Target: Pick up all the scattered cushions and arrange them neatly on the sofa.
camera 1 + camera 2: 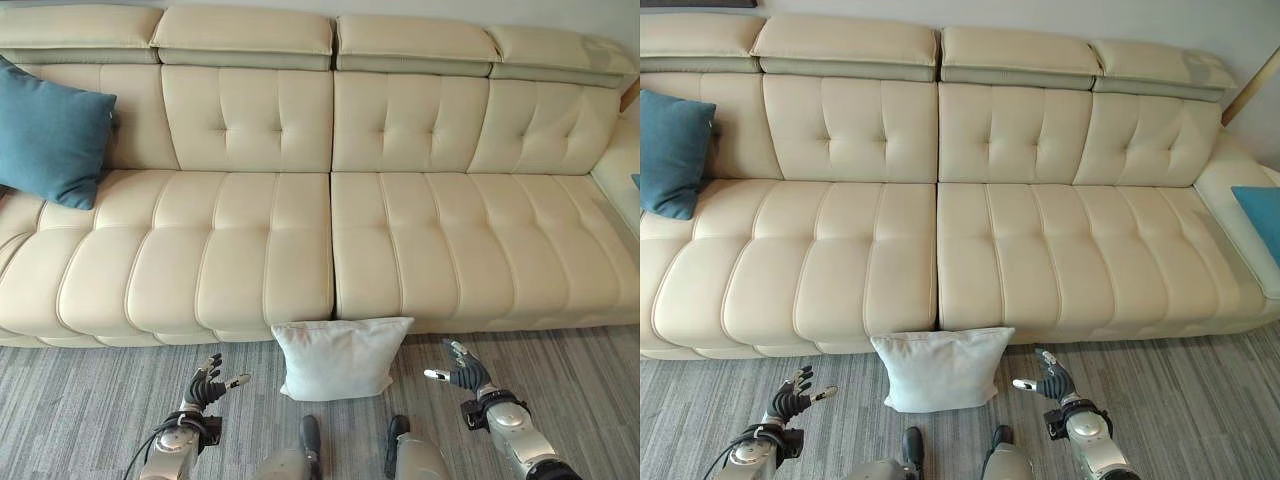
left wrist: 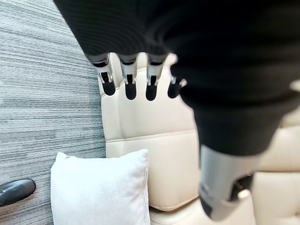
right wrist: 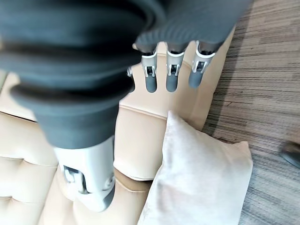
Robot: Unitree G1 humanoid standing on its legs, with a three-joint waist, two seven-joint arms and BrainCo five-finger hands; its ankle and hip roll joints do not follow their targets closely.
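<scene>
A white cushion stands on the grey floor, leaning against the front of the cream sofa at its middle seam. It also shows in the wrist views as the white cushion and the white cushion. My left hand hovers low to the cushion's left, fingers relaxed and holding nothing. To the cushion's right, my right hand is likewise open and apart from it. A teal cushion leans on the sofa's left backrest. Another teal cushion lies on the sofa's right end.
Grey striped carpet runs along the sofa's front. The sofa's right end finishes in an armrest. The seats between the teal cushions are bare.
</scene>
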